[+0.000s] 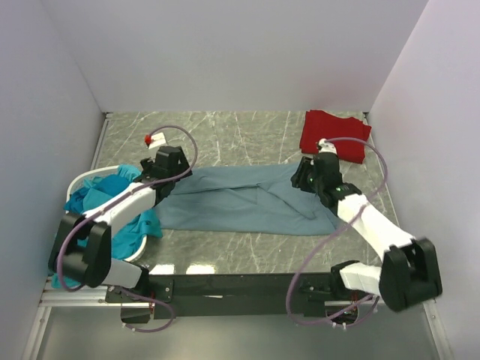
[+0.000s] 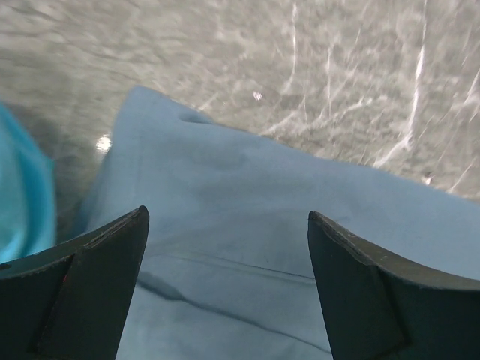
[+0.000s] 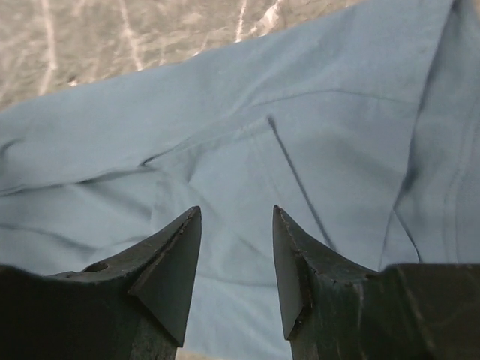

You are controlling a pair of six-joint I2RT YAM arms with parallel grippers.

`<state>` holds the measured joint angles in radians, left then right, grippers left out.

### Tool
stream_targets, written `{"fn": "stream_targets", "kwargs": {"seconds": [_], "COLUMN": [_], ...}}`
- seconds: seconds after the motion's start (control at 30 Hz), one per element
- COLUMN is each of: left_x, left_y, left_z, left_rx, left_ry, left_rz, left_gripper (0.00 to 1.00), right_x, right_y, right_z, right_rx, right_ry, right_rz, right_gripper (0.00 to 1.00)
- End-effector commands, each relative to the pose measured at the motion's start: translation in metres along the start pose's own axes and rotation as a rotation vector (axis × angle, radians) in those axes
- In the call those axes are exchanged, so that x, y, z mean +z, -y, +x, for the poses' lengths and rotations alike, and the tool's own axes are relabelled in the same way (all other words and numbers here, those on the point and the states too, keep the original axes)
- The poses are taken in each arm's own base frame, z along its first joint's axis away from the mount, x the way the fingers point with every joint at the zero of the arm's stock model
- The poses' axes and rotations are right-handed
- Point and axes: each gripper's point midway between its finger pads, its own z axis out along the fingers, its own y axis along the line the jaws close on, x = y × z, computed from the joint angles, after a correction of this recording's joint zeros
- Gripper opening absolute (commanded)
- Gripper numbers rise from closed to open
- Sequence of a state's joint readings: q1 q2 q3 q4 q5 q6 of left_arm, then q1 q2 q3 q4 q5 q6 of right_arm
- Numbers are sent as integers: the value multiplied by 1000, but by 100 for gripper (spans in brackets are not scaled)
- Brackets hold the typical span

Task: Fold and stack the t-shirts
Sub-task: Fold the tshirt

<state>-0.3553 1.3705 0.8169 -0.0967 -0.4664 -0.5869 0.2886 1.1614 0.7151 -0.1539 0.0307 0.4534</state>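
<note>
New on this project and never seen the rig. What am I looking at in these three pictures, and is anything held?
These are two robot arms, the left arm and the right arm, bolted at the near table edge. Each ends in a two-finger claw. The wide picture comes from a fixed camera above and behind them. The other two come from a camera on each wrist, looking past that claw's dark fingers.

On the marbled table, a blue-grey shirt lies spread between the arms. A red shirt sits in the far right corner. A white basket on the left holds teal shirts.

The left claw and the right claw are both over the blue-grey shirt with fingers apart, and neither holds anything.
</note>
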Motion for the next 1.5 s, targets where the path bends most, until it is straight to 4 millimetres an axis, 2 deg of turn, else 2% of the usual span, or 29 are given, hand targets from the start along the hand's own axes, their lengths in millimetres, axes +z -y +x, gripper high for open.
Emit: {"fn": "stream_targets", "kwargs": {"seconds": [0.0,0.03,0.07,0.1,0.13,0.17,0.2,0.23,0.27,0.33,0.43,0.87,1.2,1.47], "left_x": [7,13,15,17,22,23,26,27,28,30,30,33,32,30], "left_y": [31,30,32,32,31,31,31,31,30,28,28,27,24,19], "left_z": [-19,-13,-15,-14,-9,-11,-9,-7,-7,-4,-4,-3,-5,-5], "left_rx": [4,18,19,24,36,37,44,46,45,52,51,55,47,36], "left_ry": [32,17,21,19,6,10,4,1,1,-4,-3,-5,4,7], "left_rz": [98,92,88,83,73,68,63,63,58,51,51,41,30,23], "left_gripper": [92,92,92,92,92,93,92,93,93,93,93,94,95,96], "right_x": [16,29,35,42,58,64,70,83,88,101,109,116,119,113], "right_y": [-16,-12,-16,-12,-5,-7,-10,-6,-10,-8,-2,13,10,6], "right_z": [-49,-44,-51,-54,-45,-52,-50,-39,-43,-33,-20,9,23,27], "right_rx": [-5,-7,-8,-8,-11,-13,-18,-21,-22,-23,-24,-45,-56,-67], "right_ry": [93,61,60,54,12,14,-7,-49,-50,-93,-129,-209,-256,-263], "right_rz": [-30,-15,-24,-11,14,16,3,15,7,8,26,62,44,40], "right_gripper": [50,50,51,51,51,51,51,51,51,51,51,50,46,32]}}
